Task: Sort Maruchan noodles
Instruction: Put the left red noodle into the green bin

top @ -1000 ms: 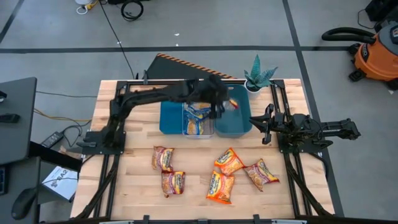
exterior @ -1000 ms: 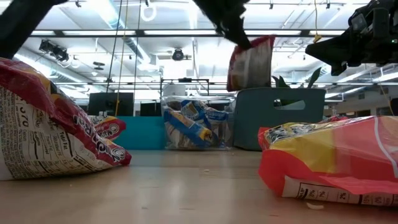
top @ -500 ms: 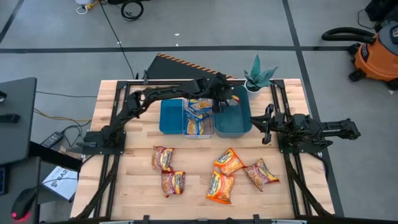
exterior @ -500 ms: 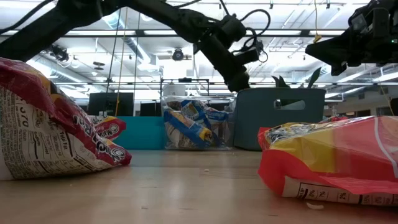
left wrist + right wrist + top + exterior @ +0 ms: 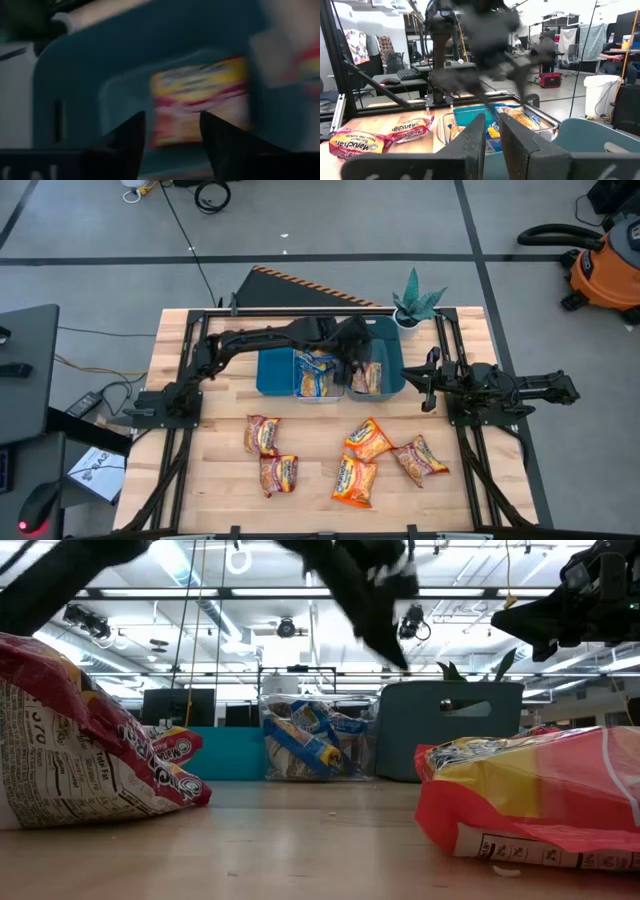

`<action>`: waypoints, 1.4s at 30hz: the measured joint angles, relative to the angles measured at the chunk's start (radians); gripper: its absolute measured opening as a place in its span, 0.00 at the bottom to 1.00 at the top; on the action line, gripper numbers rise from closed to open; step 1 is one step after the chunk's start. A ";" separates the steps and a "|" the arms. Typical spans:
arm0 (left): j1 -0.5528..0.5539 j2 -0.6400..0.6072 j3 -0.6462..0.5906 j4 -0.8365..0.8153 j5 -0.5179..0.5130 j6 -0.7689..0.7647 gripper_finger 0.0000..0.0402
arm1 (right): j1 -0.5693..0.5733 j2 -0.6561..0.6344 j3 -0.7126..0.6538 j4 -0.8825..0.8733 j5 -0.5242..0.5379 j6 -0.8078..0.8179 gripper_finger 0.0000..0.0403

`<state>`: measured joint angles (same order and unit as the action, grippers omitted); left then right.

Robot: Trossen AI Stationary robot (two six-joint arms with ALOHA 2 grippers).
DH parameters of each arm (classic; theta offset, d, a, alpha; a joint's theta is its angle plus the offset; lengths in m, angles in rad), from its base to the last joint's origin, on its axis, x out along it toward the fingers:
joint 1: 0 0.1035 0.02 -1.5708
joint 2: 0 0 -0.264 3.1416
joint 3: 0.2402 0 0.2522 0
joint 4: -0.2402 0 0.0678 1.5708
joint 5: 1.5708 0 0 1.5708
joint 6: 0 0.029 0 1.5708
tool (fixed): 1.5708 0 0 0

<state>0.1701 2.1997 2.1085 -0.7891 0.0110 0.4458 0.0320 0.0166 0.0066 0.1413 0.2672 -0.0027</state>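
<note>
High view: the left gripper (image 5: 352,352) hangs over the right-hand teal bin (image 5: 392,385), fingers spread and empty, a red packet (image 5: 368,377) lying in the bin directly beneath it. Five packets remain on the table toward the front; the maroon pair (image 5: 270,452) lies on the left arm's side, long axes running front-to-back. The right gripper (image 5: 425,380) waits beside the bin, fingers slightly parted.

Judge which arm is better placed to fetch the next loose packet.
Left, probably. Its gripper hangs over the teal bin with jaws open and empty, the red packet lying in the bin. The right gripper waits beside that bin, near the orange packet.
</note>
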 joint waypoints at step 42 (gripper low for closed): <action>-0.359 -0.448 -0.904 -0.139 -0.100 -0.927 0.31 | 0.000 0.000 0.000 0.000 0.000 0.000 0.15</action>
<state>-0.1886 1.7515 1.2048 -0.9278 -0.0894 -0.4810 0.0322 0.0166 0.0067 0.1413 0.2672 -0.0025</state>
